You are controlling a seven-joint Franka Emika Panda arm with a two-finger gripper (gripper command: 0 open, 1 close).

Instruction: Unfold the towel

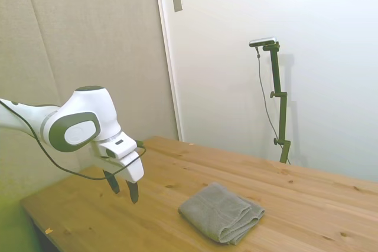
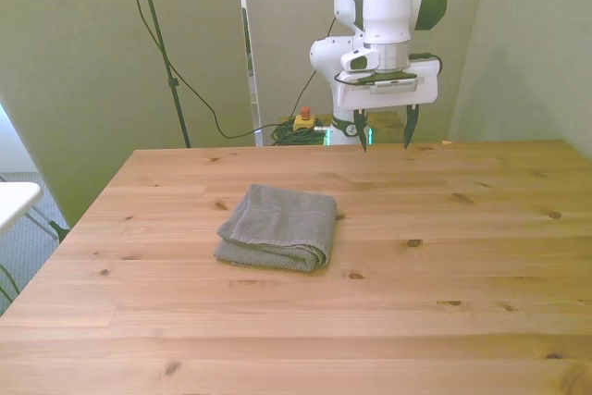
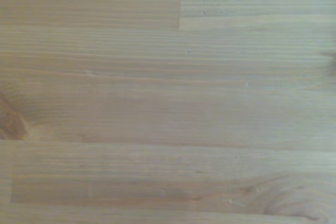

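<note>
On the wooden counter [image 2: 444,256], the grey towel [image 2: 278,227] lies folded in layers, left of centre in the front view. Well apart from it, the tool [image 2: 383,139] hangs in the air above the counter's far edge, fingers [image 1: 132,192] pointing down and spread wide, gripping nothing. Only bare wood grain of the counter fills the wrist view.

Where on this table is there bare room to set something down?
Nearly everywhere. The folded towel is the only thing on the table: bare wood runs from it to the near edge and the front view's right. The open gripper hangs above the far edge.
</note>
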